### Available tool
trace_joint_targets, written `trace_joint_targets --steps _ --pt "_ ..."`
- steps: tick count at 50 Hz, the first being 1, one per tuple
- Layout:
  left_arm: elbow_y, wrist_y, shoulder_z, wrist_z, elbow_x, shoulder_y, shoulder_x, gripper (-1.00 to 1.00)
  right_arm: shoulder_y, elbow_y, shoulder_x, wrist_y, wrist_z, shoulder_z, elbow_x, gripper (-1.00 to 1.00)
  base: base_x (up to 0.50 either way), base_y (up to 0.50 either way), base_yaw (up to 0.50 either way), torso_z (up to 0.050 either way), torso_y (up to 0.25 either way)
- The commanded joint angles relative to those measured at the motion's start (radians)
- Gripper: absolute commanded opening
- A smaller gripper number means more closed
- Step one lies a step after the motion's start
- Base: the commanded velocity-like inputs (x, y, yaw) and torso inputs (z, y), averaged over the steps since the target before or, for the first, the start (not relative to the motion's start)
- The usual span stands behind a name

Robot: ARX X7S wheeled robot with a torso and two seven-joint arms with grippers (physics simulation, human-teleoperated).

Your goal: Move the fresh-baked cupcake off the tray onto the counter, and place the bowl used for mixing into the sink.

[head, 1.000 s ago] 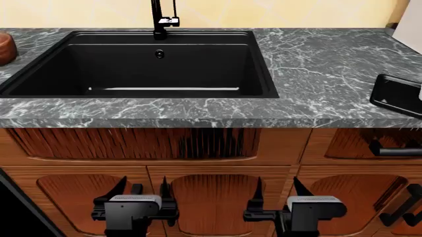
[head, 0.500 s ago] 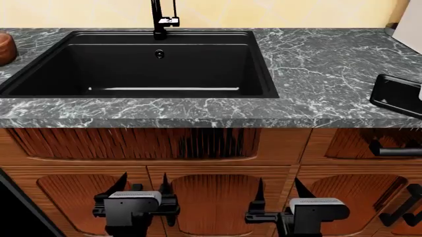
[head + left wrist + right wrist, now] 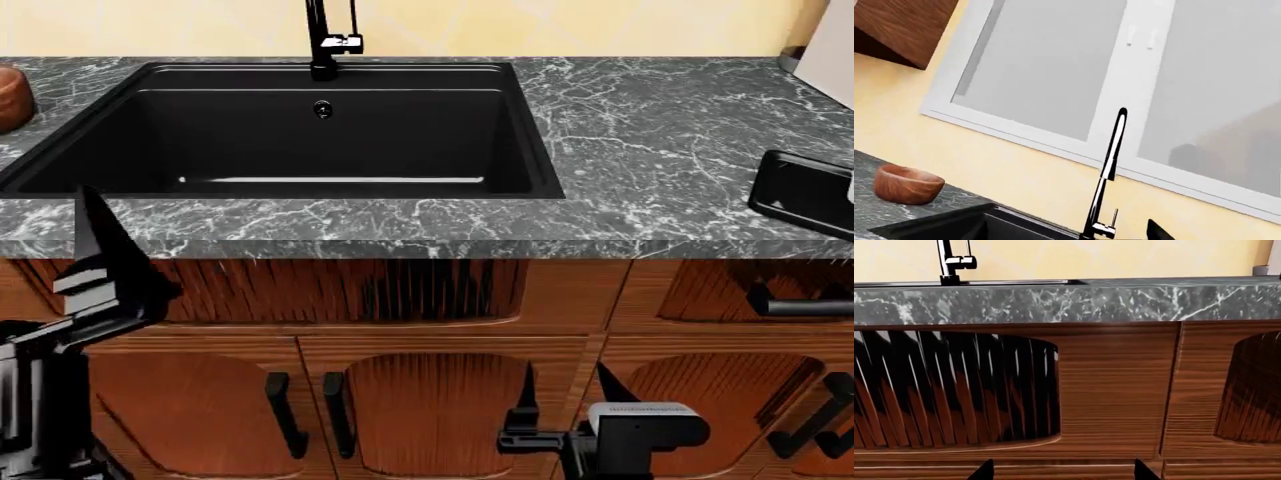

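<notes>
Head view is showing the sink sitting in the counter, with the bowl resting on the counter just left of the sink and the tray lying well to the right of it. The cupcake is not showing, cut off past the picture's edge. The left claw is hanging below the sink's front left corner, and I cannot tell how wide it is; the right claw is waiting low, below the sink's right side, with its fingers spread apart and holding nothing.
</notes>
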Motion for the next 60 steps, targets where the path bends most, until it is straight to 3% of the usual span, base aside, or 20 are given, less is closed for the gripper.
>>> trace_joint_targets --steps 1,5,11,21,60 --pt "0.214 0.171 -0.239 -0.358 -0.439 0.026 -0.267 1.00 0.004 0.004 0.014 -0.001 0.009 -0.016 0.016 1.00 0.00 0.00 0.00 0.000 0.000" --pt "0.160 0.265 -0.333 -0.341 -0.528 0.090 -0.241 1.00 0.002 -0.003 0.018 0.003 0.012 -0.022 0.022 1.00 0.00 0.00 0.00 0.000 0.000" --pt "0.091 0.317 -0.356 -0.294 -0.563 0.119 -0.197 1.00 0.002 -0.007 0.024 0.003 0.016 -0.030 0.026 1.00 0.00 0.00 0.00 0.000 0.000" --pt "0.106 0.317 -0.362 -0.304 -0.576 0.128 -0.210 1.00 -0.007 -0.022 0.032 0.013 0.015 -0.035 0.058 1.00 0.00 -0.02 0.00 0.000 0.000" --pt "0.115 0.333 -0.349 -0.313 -0.576 0.126 -0.220 1.00 0.006 -0.004 0.059 0.002 0.033 -0.067 0.088 1.00 0.00 -0.50 0.00 0.000 0.000"
